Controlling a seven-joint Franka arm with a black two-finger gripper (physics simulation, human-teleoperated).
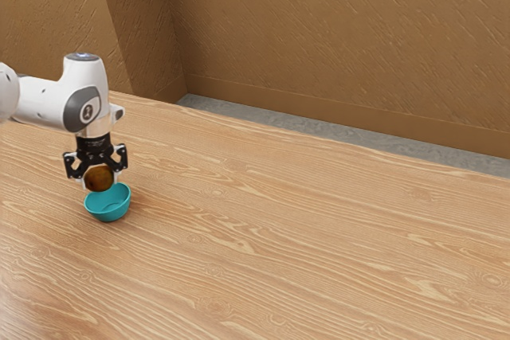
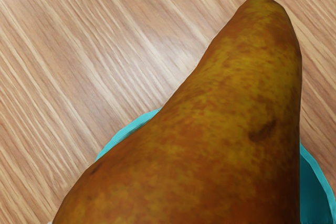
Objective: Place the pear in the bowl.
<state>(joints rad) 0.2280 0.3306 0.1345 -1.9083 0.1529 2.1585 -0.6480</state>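
In the exterior view my black gripper (image 1: 99, 181) points down above the teal bowl (image 1: 109, 206), shut on the brown pear (image 1: 100, 178), with a finger on either side of it. The pear hangs just over the bowl's back part, and its lower edge overlaps the rim from this angle. Close under my hand in the wrist view, the yellow-brown pear (image 2: 210, 129) lies lengthwise with its stem at the narrow end. Behind it, parts of the teal bowl (image 2: 315, 187) show on both sides; the pear hides the rest.
The bowl stands on a light wood table (image 1: 287, 228). Beyond the table's far edge are a grey floor (image 1: 319, 139) and a brown wall (image 1: 343, 37).
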